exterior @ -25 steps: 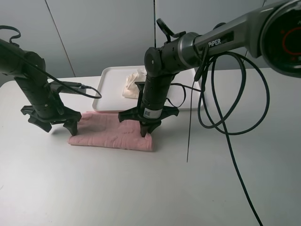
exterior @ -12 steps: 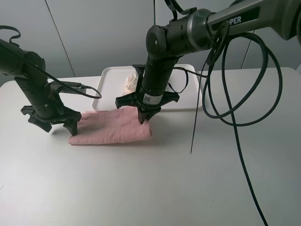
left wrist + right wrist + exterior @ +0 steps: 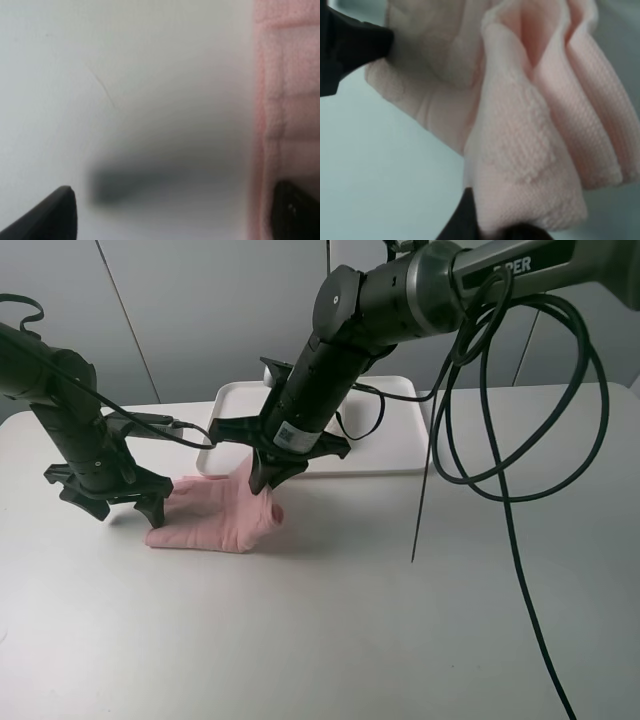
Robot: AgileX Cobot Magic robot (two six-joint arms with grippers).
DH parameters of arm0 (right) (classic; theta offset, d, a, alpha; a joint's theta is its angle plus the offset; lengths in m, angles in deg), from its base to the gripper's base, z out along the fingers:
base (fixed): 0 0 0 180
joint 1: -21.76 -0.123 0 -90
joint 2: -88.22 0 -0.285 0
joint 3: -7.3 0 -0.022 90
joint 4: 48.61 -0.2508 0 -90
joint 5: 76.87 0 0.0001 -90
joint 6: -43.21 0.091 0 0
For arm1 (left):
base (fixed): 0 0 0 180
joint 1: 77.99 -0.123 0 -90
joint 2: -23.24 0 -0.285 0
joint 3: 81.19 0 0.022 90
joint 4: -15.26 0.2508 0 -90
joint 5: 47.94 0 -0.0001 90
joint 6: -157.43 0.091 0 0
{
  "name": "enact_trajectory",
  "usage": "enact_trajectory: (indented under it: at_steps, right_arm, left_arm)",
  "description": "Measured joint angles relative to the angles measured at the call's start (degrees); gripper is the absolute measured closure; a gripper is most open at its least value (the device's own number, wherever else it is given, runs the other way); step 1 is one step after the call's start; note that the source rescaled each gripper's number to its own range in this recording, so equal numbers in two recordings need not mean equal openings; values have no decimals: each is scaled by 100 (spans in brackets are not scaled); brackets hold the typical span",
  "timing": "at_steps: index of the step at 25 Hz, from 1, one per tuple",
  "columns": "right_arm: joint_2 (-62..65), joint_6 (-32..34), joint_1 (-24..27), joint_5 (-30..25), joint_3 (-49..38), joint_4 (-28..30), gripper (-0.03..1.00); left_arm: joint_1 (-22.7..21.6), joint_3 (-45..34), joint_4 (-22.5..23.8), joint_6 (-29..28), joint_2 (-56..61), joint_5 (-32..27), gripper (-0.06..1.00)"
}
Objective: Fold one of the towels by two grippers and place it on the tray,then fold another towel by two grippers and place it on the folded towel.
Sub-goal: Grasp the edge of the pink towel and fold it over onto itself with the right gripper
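The pink towel (image 3: pixel 210 523) lies on the white table in the exterior high view, its right end lifted and bunched. My right gripper (image 3: pixel 263 487) is shut on that raised end and holds it over the middle of the towel. In the right wrist view the pink towel (image 3: pixel 535 145) hangs in thick folds from the right gripper (image 3: pixel 490 231). My left gripper (image 3: pixel 108 506) stands open at the towel's left end. In the left wrist view the left gripper (image 3: pixel 175 215) straddles the edge of the pink towel (image 3: pixel 287 100). The tray (image 3: pixel 395 445) sits behind. The cream towel is hidden behind the right arm.
Black cables (image 3: pixel 505 440) loop down from the right arm over the table's right half. A thin cable (image 3: pixel 170 425) runs from the left arm toward the tray. The grey wall stands close behind the tray.
My right gripper has lifted the pink towel's right end and carried it leftward over the towel, so the towel's outline has shortened. The left arm has not moved.
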Motion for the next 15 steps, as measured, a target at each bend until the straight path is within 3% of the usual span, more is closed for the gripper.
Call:
enact_trajectory:
  at_steps: [3,9,15]
  right_arm:
    - [-170,-214,0,145,0,-473,93]
    - [-511,-1165,0,662,0,-2210,93]
    - [-790,-1982,0,761,0,-3592,93]
  left_arm:
    - [0,0,0,-11,0,0,-5]
    - [0,0,0,-11,0,0,-5]
    - [0,0,0,-11,0,-11,-5]
